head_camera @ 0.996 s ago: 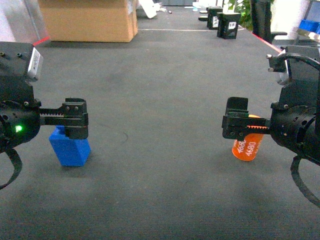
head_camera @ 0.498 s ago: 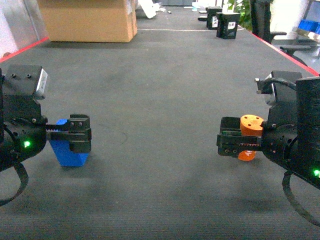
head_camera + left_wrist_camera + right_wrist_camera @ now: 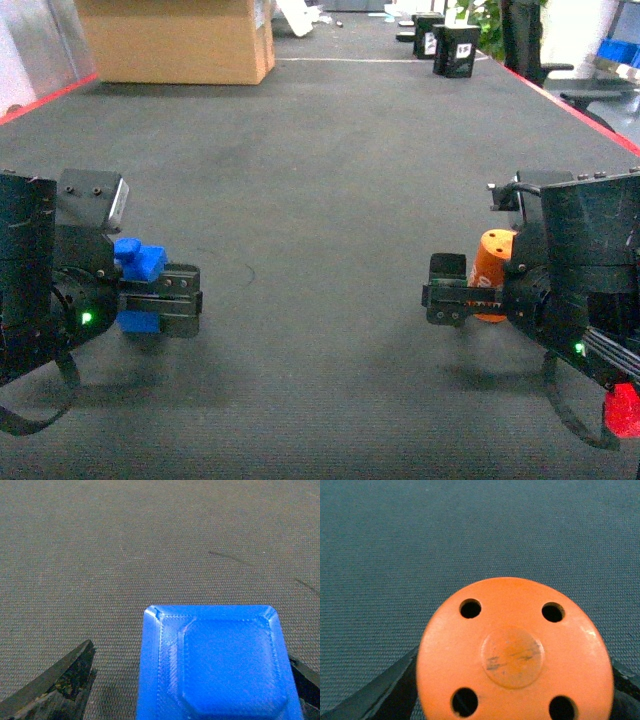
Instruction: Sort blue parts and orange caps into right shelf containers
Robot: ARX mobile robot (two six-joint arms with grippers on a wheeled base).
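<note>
Carpet [image 3: 330, 180], dark grey and finely woven, fills the scene, with both arms low over it at the near edge. On the left, the left hand [image 3: 165, 300] is open around the blue part [image 3: 138, 262], whose blocky upper end juts above the black fingers while a lower bit shows beneath them; in the left wrist view the blue part [image 3: 220, 665] fills the gap, its flat face with bevelled corners toward the camera and a dark finger [image 3: 55, 687] on each side. On the right, the right hand [image 3: 447, 292] is just starting to close around the orange cap [image 3: 490, 280], tilted between its fingers; the right wrist view shows the cap's round end [image 3: 515, 655] with four small holes around a central disc. Far back stand a cardboard box [image 3: 175, 40] and some black cases [image 3: 455, 48]. A blue container [image 3: 620, 50] shows at the far right edge.
</note>
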